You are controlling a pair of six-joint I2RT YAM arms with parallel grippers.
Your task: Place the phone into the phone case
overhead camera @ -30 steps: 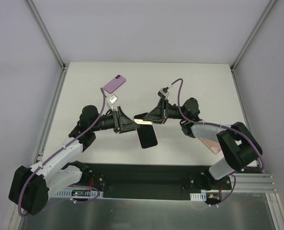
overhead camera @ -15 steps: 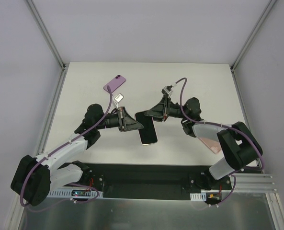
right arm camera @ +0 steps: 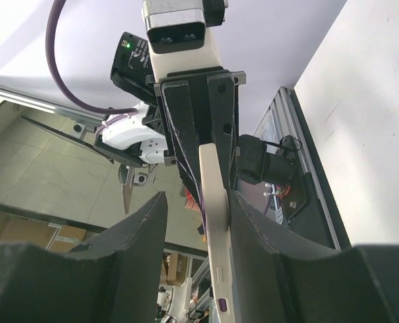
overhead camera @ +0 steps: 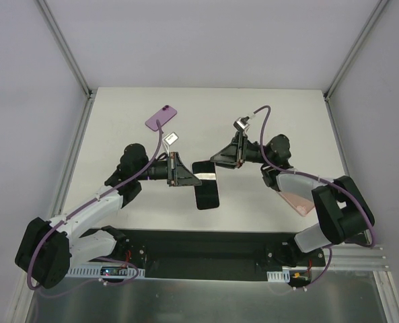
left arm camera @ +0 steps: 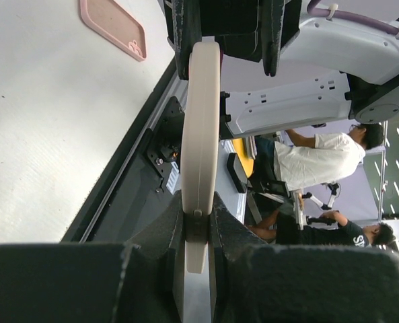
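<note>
Overhead view: the left tool (overhead camera: 194, 178) is clamped on the left long side of a dark-screened phone (overhead camera: 207, 192), holding it between the two arms over the white table (overhead camera: 286, 121). The right tool (overhead camera: 217, 160) is at the phone's upper right corner. A pink case (overhead camera: 297, 202) lies on the table beside the right arm.

Left wrist view: both fingers press the phone's cream edge.

Right wrist view: the right tool's fingers stand apart, with the phone's edge between them.
</note>
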